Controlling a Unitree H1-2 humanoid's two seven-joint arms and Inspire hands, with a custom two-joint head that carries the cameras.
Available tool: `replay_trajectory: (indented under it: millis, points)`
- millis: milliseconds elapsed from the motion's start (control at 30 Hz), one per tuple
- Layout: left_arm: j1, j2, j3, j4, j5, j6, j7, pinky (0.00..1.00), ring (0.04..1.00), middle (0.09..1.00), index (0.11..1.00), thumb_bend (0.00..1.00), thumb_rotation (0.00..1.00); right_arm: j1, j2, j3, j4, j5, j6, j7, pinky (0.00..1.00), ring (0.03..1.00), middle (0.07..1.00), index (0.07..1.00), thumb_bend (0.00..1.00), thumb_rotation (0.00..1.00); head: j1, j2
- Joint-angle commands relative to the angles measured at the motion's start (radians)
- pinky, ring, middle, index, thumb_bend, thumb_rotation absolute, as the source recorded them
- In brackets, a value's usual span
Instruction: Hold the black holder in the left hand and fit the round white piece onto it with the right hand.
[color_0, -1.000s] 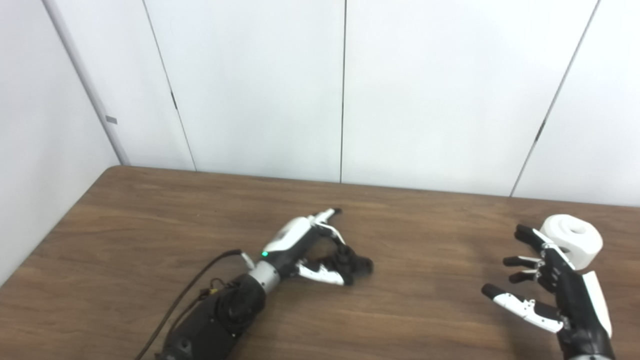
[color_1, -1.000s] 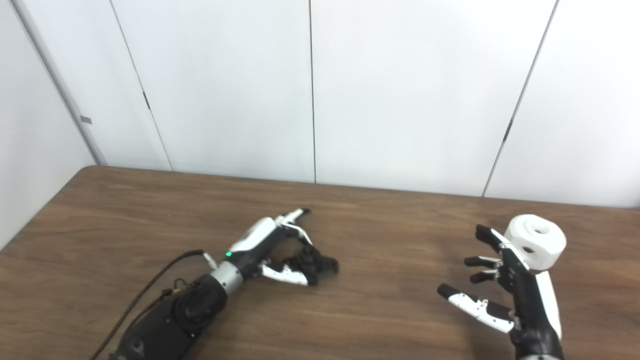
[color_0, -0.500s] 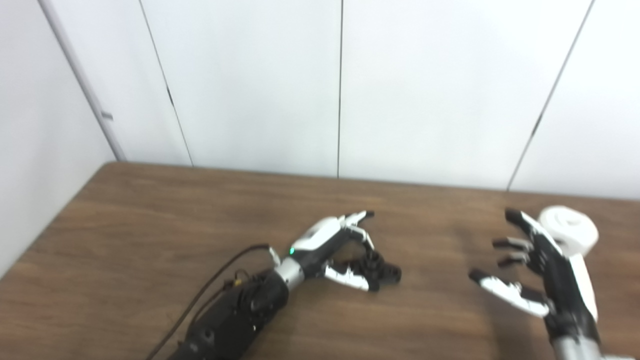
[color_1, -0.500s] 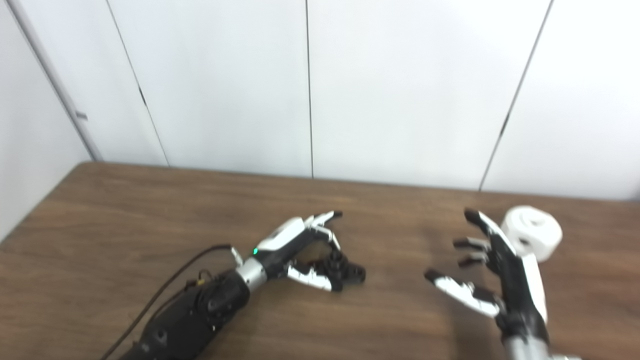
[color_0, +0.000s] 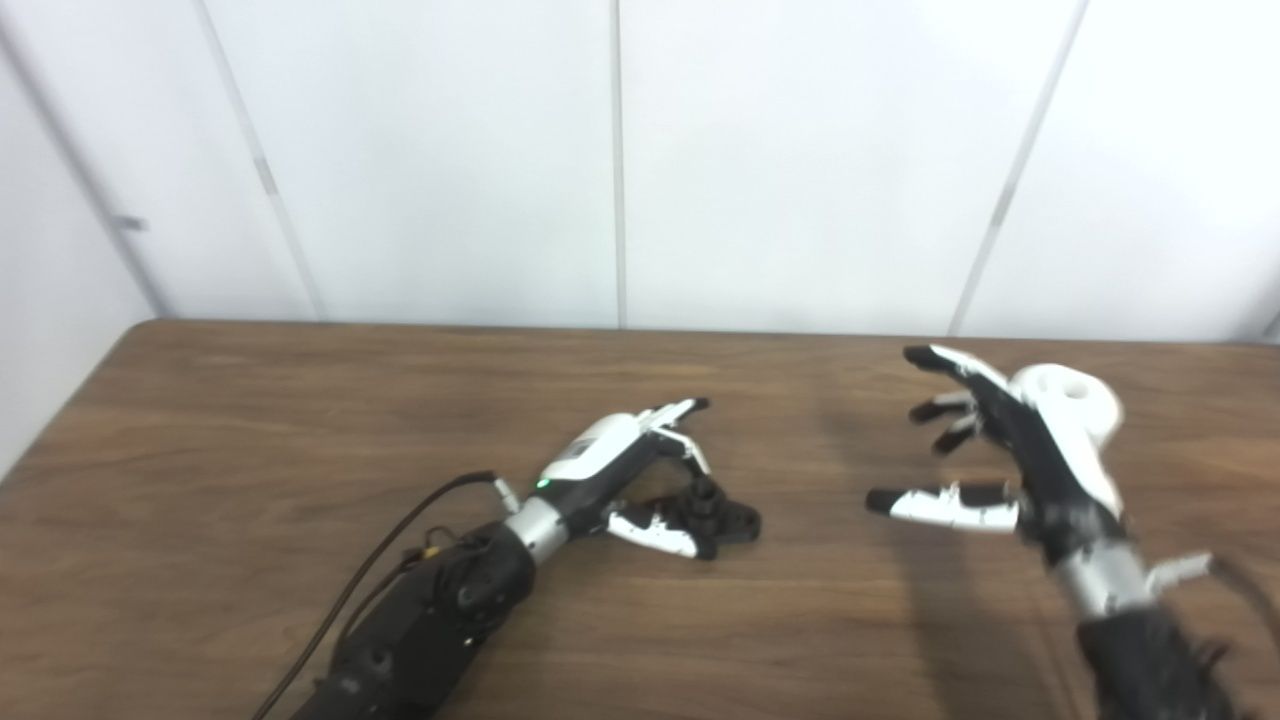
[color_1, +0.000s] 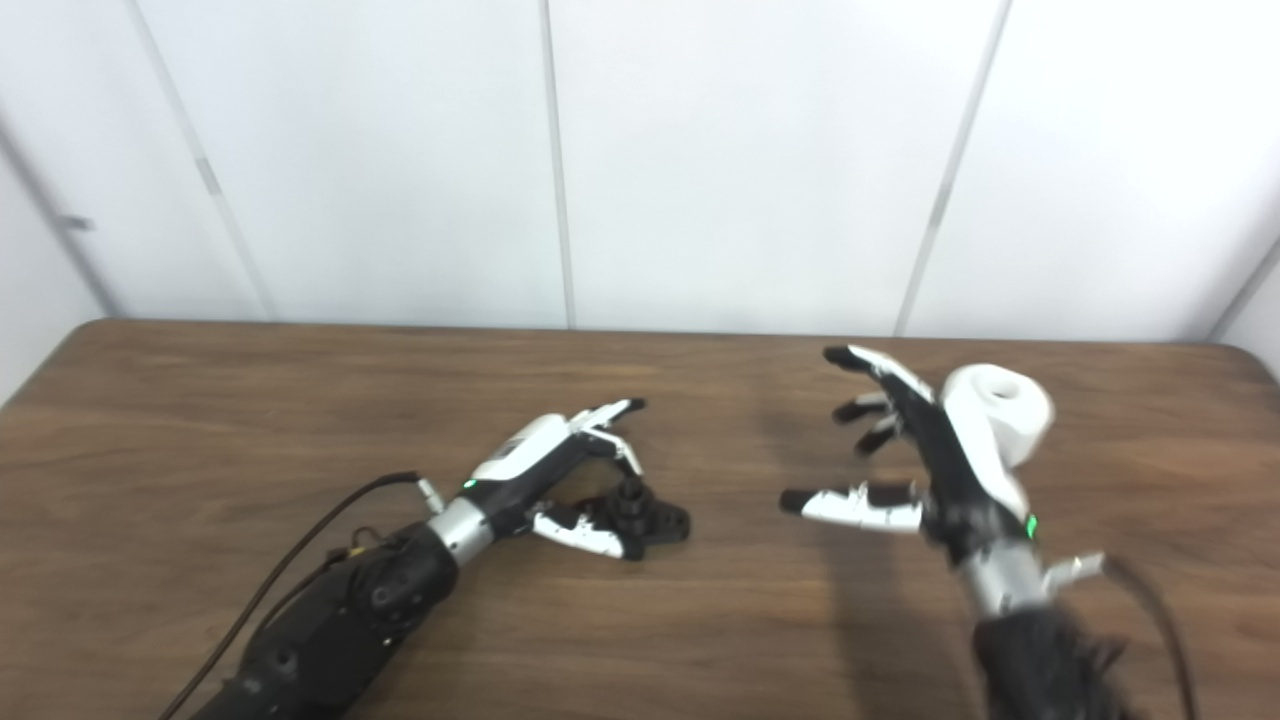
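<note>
On the worktop (color_0: 250, 420), the left hand (color_0: 640, 470) curled loosely around the black holder (color_0: 715, 512) (grip unclear); the right hand (color_1: 930, 460), fingers spread, neared the round white piece (color_1: 1005, 410), seemingly light, rigid, best gripped by its sides.

The left hand (color_0: 640, 480) lies low, palm turned inward, fingers curled loosely with thumb below. The right hand (color_0: 1010, 450) is raised, fingers spread wide and thumb pointing left, holding nothing.

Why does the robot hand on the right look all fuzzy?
In both eye views the right robot hand and its wrist are smeared by motion blur, and so is the round white piece behind it. The left robot hand by the black holder looks sharper.
</note>
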Motion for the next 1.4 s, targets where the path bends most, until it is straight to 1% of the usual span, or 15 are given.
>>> replay_trajectory:
  millis: [0,33,100,133,200,300,333,367,467,567,633,700,900,1133,1367]
  points:
    - [0.051,-0.008,-0.041,0.075,0.030,0.003,-0.070,1.00,1.000,0.992,0.482,0.52,0.06,-0.072,-0.053,0.026,-0.065,-0.196,0.088,0.069,0.52,0.710,0.884,0.797,0.81,0.17,-0.096,-0.026]
    - [0.050,-0.002,-0.038,0.081,0.026,-0.006,-0.071,1.00,1.000,0.992,0.482,0.52,0.06,-0.091,-0.073,0.034,-0.069,-0.263,0.120,0.096,0.56,0.753,0.896,0.801,0.81,0.18,-0.118,-0.033]
    - [0.048,0.009,-0.028,0.101,0.010,-0.029,-0.072,1.00,1.000,0.992,0.482,0.52,0.06,-0.130,-0.103,0.043,-0.062,-0.367,0.162,0.142,0.62,0.811,0.914,0.800,0.82,0.21,-0.197,-0.063]
    - [0.047,0.012,-0.026,0.108,0.004,-0.036,-0.073,1.00,1.000,0.990,0.483,0.52,0.06,-0.140,-0.107,0.044,-0.058,-0.395,0.171,0.156,0.64,0.829,0.921,0.799,0.82,0.22,-0.197,-0.063]
    - [0.045,0.023,-0.030,0.119,-0.008,-0.041,-0.069,1.00,1.000,0.989,0.483,0.52,0.06,-0.174,-0.138,0.033,-0.039,-0.469,0.183,0.209,0.64,0.842,0.931,0.802,0.82,0.24,-0.270,-0.097]
    - [0.041,0.036,-0.038,0.131,-0.029,-0.042,-0.067,1.00,1.000,0.983,0.483,0.52,0.06,-0.215,-0.174,0.007,-0.013,-0.537,0.188,0.282,0.67,0.872,0.944,0.821,0.83,0.27,-0.333,-0.133]
    - [0.040,0.038,-0.041,0.134,-0.035,-0.042,-0.067,1.00,1.000,0.983,0.483,0.52,0.06,-0.223,-0.180,0.001,-0.007,-0.547,0.188,0.297,0.68,0.884,0.946,0.826,0.83,0.27,-0.333,-0.133]
    - [0.039,0.042,-0.045,0.138,-0.041,-0.042,-0.067,1.00,1.000,0.983,0.483,0.52,0.06,-0.237,-0.192,-0.012,0.005,-0.566,0.188,0.328,0.68,0.890,0.945,0.825,0.84,0.25,-0.359,-0.151]
    - [0.039,0.049,-0.050,0.146,-0.053,-0.042,-0.073,1.00,1.000,0.989,0.483,0.52,0.06,-0.274,-0.236,-0.042,0.043,-0.604,0.188,0.418,0.77,0.947,0.979,0.850,0.87,0.32,-0.384,-0.170]
    - [0.041,0.056,-0.056,0.144,-0.064,-0.042,-0.078,1.00,1.000,0.990,0.483,0.52,0.05,-0.305,-0.283,-0.055,0.063,-0.622,0.188,0.525,0.86,0.996,0.999,0.906,0.98,0.42,-0.401,-0.183]
    - [0.041,0.058,-0.057,0.147,-0.071,-0.042,-0.080,1.00,1.000,0.988,0.483,0.52,0.05,-0.329,-0.303,-0.051,0.066,-0.665,0.188,0.619,0.88,0.999,1.000,0.929,1.00,0.46,-0.402,-0.184]
    - [0.039,0.061,-0.063,0.150,-0.074,-0.042,-0.074,1.00,1.000,0.986,0.483,0.52,0.05,-0.348,-0.310,-0.046,0.074,-0.699,0.188,0.674,0.88,1.000,1.000,0.931,1.00,0.46,-0.396,-0.186]
    - [0.045,0.066,-0.065,0.142,-0.084,-0.042,-0.077,1.00,1.000,0.984,0.483,0.52,0.05,-0.377,-0.295,-0.053,0.112,-0.725,0.187,0.731,0.90,1.000,1.000,0.914,1.00,0.49,-0.381,-0.188]
    - [0.059,0.074,-0.065,0.125,-0.090,-0.042,-0.078,1.00,1.000,0.981,0.483,0.52,0.05,-0.395,-0.280,-0.034,0.184,-0.669,0.182,0.740,0.93,1.000,1.000,0.931,1.00,0.59,-0.366,-0.183]
    - [0.065,0.077,-0.065,0.116,-0.091,-0.042,-0.083,1.00,1.000,0.983,0.484,0.52,0.05,-0.428,-0.263,-0.009,0.265,-0.578,0.187,0.736,0.95,1.000,1.000,0.926,1.00,0.58,-0.359,-0.175]
